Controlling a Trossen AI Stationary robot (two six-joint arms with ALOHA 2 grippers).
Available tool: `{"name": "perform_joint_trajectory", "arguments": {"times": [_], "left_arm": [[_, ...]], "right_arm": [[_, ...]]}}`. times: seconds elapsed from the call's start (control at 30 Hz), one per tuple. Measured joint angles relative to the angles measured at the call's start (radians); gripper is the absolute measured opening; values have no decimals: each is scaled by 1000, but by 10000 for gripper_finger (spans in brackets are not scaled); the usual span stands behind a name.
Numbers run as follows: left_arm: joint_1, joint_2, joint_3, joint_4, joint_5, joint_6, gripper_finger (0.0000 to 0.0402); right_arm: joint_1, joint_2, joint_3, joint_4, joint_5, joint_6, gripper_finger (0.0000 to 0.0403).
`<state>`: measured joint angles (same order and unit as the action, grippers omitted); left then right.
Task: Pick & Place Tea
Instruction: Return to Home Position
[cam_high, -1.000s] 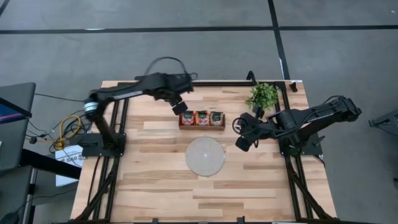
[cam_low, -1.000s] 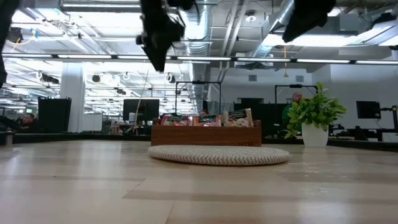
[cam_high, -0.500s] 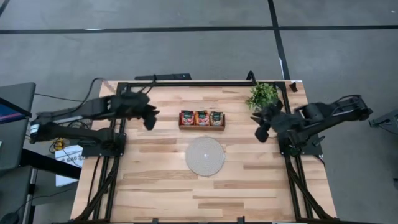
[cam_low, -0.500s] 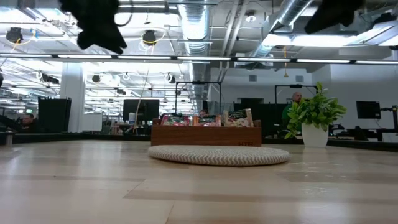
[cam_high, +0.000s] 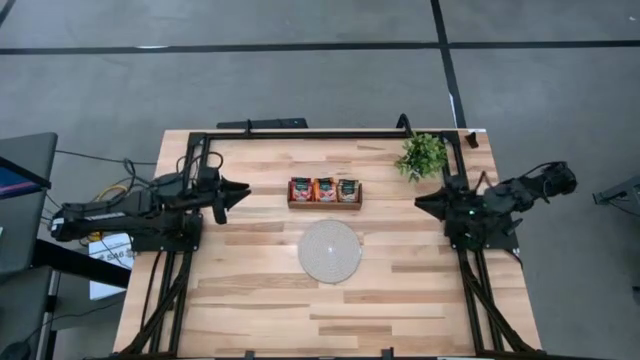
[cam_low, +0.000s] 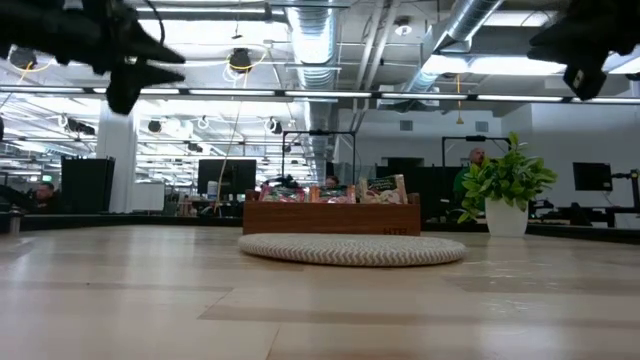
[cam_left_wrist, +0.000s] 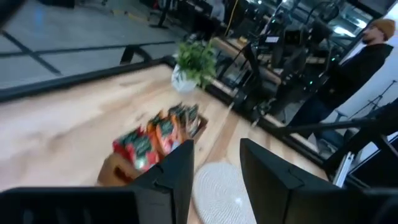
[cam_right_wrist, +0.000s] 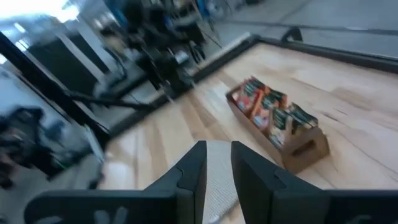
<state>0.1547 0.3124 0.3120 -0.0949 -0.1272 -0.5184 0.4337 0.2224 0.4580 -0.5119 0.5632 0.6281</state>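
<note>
Tea (cam_high: 324, 189) is all in the wooden tray (cam_high: 324, 206), mid-table (cam_high: 250, 290) btwn the two grippers. The sachets stand upright in 3 compartments: red-orange in two, darker-looking ones in the section nearest the potted plant (cam_high: 422, 153). A round woven mat (cam_high: 330, 250) lies near the tray, not touching it. L gripper (cam_high: 238, 188) hangs above the table's left side, well apart from the tray and pointing twd it. Its wrist view shows the fingers parted w/ a clear gap, gripping nothing. R gripper (cam_high: 420, 201) is over the right side, just beside the plant, also aimed at the tray. It has a narrower gap btwn its fingers and is likewise empty. A person (cam_left_wrist: 367, 59) in a dark jacket stands beyond the table.
</note>
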Motion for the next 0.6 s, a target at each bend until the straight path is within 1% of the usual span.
{"name": "perform_joint_trajectory", "arguments": {"times": [0.13,0.23,0.43,0.5,0.6], "left_arm": [[0,-52,-86,28,0,-38,121],[0,-69,-154,76,0,-75,121],[0,-72,-277,226,-5,-101,121],[0,-71,-286,216,-8,-101,121],[0,-71,-287,151,-20,-101,121]], "right_arm": [[14,-149,-74,31,13,3,67],[18,-222,-106,32,15,25,67],[14,-198,-121,-2,-1,34,67],[14,-196,-127,-17,-4,35,67],[14,-196,-123,-3,8,35,67]]}}
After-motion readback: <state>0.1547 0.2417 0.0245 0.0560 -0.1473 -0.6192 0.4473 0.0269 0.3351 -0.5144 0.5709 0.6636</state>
